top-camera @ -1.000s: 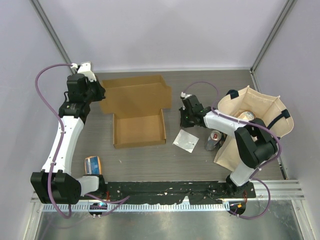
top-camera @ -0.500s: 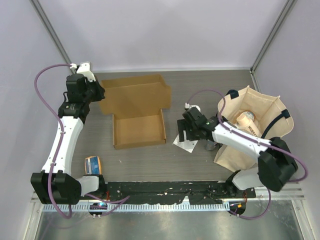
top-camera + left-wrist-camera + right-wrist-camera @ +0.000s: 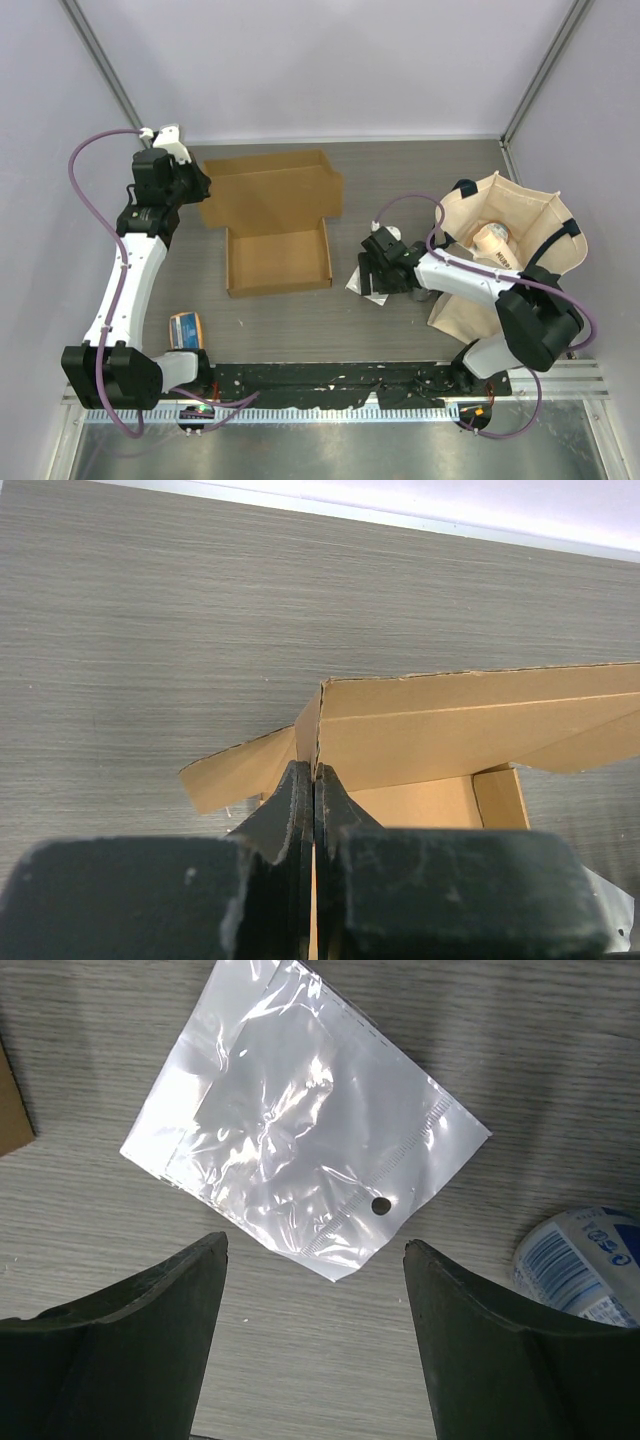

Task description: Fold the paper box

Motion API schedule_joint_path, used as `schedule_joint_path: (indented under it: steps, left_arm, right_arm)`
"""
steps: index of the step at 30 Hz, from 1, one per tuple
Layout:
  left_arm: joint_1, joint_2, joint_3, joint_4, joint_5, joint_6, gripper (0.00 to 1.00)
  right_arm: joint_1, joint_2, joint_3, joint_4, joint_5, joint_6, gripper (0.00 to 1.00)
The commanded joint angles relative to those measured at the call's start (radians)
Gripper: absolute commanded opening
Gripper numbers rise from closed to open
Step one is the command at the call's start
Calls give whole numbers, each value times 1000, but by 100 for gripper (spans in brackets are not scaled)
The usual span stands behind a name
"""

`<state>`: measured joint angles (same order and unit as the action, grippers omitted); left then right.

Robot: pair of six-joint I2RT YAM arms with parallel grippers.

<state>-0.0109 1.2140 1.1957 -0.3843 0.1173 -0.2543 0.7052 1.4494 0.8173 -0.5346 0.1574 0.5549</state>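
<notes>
The paper box is brown cardboard, a shallow open tray with its wide lid panel spread behind it. My left gripper is at the lid's far left corner. In the left wrist view its jaws are pressed together on the upright cardboard edge of the paper box. My right gripper hovers to the right of the tray, apart from the box. Its jaws stand wide open over a clear plastic bag with nothing between them.
A beige tote bag with dark handles stands at the right, with items inside. A can sits just right of the plastic bag. A small orange-and-blue packet lies near the left arm's base.
My right arm has drawn back from beside the box toward the near side, and its gripper has gone from shut to open over the plastic bag. The left arm has held still.
</notes>
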Motion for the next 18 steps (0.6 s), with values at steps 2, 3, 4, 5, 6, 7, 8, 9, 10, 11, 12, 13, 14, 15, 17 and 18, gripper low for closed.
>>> schedule_joint_path:
  steps: [2, 3, 4, 5, 6, 7, 8, 9, 10, 11, 12, 13, 14, 15, 17, 18]
  left_arm:
    - [6, -31, 2, 73, 21, -5, 0]
    - [6, -31, 2, 74, 22, -5, 0]
    - [6, -30, 2, 73, 21, -5, 0]
    - [6, -30, 2, 74, 21, -7, 0]
    - [6, -30, 2, 74, 21, -7, 0]
    - [6, -28, 2, 74, 22, -7, 0]
    - [6, -28, 2, 73, 22, -7, 0]
    - [6, -27, 2, 74, 22, -7, 0]
    - [6, -27, 2, 74, 24, -8, 0]
    - [6, -28, 2, 73, 24, -8, 0]
    - [6, -28, 2, 76, 24, -10, 0]
    - [6, -28, 2, 74, 25, -7, 0]
    - [6, -28, 2, 74, 25, -7, 0]
    - [6, -28, 2, 76, 24, -7, 0]
    - [6, -28, 2, 76, 25, -8, 0]
    - [6, -27, 4, 74, 25, -8, 0]
  right_arm:
    - [5, 29, -16, 77, 40, 51, 76]
    - [7, 35, -18, 85, 47, 50, 75]
    - [5, 45, -18, 96, 51, 45, 74]
    - [7, 48, -18, 100, 56, 43, 72]
    - [7, 51, -20, 108, 62, 43, 71]
    - [5, 54, -23, 111, 71, 42, 70]
    - [5, 57, -24, 114, 74, 42, 70]
    - [7, 60, -27, 119, 74, 43, 68]
    - [5, 65, -35, 123, 71, 46, 63]
    - [5, 66, -40, 128, 71, 48, 60]
    - [5, 69, -46, 139, 71, 50, 59]
    - [5, 71, -53, 137, 79, 51, 56]
    - [5, 81, -55, 136, 85, 50, 55]
    - [5, 86, -58, 133, 87, 50, 54]
    - [7, 97, -69, 130, 108, 48, 52]
    - [7, 101, -72, 131, 113, 46, 50]
